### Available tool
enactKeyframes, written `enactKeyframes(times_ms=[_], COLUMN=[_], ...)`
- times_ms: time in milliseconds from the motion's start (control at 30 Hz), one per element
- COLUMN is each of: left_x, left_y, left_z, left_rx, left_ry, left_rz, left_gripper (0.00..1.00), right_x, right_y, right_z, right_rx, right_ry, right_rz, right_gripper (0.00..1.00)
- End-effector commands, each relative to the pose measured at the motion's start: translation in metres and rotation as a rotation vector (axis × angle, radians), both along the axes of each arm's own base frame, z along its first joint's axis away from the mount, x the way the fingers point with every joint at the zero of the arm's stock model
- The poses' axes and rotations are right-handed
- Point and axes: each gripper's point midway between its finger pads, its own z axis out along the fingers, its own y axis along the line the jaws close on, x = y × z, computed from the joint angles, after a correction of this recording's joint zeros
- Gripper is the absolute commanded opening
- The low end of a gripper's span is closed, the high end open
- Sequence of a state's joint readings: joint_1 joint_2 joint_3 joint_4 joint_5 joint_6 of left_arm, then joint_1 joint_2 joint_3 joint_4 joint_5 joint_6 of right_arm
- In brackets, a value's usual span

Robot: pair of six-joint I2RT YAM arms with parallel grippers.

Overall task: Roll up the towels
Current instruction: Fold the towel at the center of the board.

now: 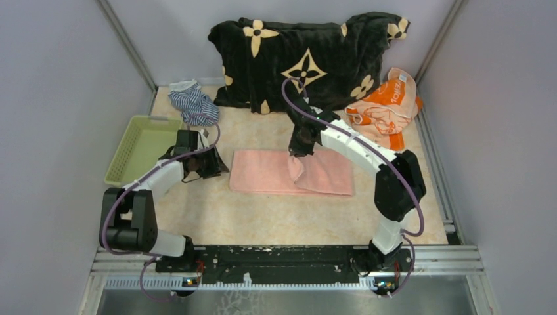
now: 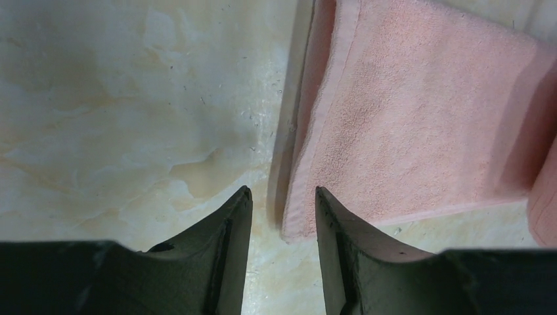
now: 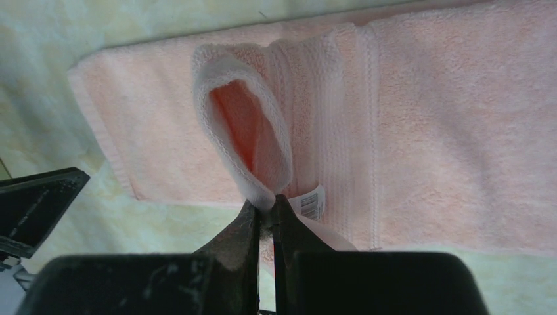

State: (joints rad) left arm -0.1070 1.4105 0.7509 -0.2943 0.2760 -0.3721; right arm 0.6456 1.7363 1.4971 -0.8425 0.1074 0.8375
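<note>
The pale pink towel lies flat in the middle of the table. My right gripper is shut on its right end, folded over to the left, and holds a fold of it lifted over the towel; the white label shows beside the fingers. My left gripper is open and empty just left of the towel's left end, with the towel's near corner just ahead of its right finger. The orange printed towel lies crumpled at the back right.
A big black blanket with cream flowers is heaped along the back wall. A blue-and-white striped cloth lies at the back left. A green tray stands at the left edge, beside my left arm.
</note>
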Motion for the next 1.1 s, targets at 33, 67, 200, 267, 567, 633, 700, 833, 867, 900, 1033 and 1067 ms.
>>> enactKeyframes(times_ms=[33,67,200,267,567,633,700,833,867,900,1033,1067], left_x=[-0.003,-0.003,-0.007,-0.009,-0.014,-0.016,-0.016,-0.017,-0.018,-0.018,-0.019,-0.02], left_y=[-0.013,-0.014,-0.02,-0.023,-0.029,-0.029,-0.029,-0.031,-0.031,-0.031,-0.032,-0.032], left_z=[-0.008,-0.009,-0.013,-0.015,-0.025,-0.028,-0.03,-0.032,-0.032,-0.033,-0.035,-0.036], left_rx=[-0.056,-0.059,-0.079,-0.085,-0.086,-0.081,-0.076,-0.072,-0.072,-0.069,-0.066,-0.065], left_ry=[0.021,0.024,0.044,0.051,0.089,0.099,0.106,0.117,0.119,0.12,0.127,0.131], left_rz=[-0.031,-0.033,-0.044,-0.051,-0.071,-0.072,-0.076,-0.084,-0.086,-0.087,-0.094,-0.096], left_gripper=[0.44,0.43,0.39,0.38,0.34,0.33,0.32,0.31,0.3,0.3,0.29,0.29], right_x=[0.02,0.02,0.021,0.022,0.024,0.023,0.021,0.018,0.017,0.017,0.015,0.015], right_y=[0.043,0.048,0.064,0.072,0.1,0.109,0.119,0.136,0.138,0.141,0.148,0.149], right_z=[0.025,0.023,0.019,0.017,-0.001,-0.004,-0.003,-0.003,-0.005,-0.006,-0.005,-0.004], right_rx=[0.103,0.107,0.126,0.131,0.16,0.168,0.185,0.224,0.229,0.234,0.252,0.256], right_ry=[-0.078,-0.074,-0.053,-0.05,-0.028,-0.021,-0.018,-0.017,-0.013,-0.009,0.001,-0.002], right_rz=[-0.065,-0.064,-0.075,-0.078,-0.064,-0.045,-0.018,0.018,0.022,0.026,0.038,0.04], right_gripper=[0.0,0.0,0.0,0.0,0.0,0.0,0.0,0.0,0.0,0.0,0.0,0.0])
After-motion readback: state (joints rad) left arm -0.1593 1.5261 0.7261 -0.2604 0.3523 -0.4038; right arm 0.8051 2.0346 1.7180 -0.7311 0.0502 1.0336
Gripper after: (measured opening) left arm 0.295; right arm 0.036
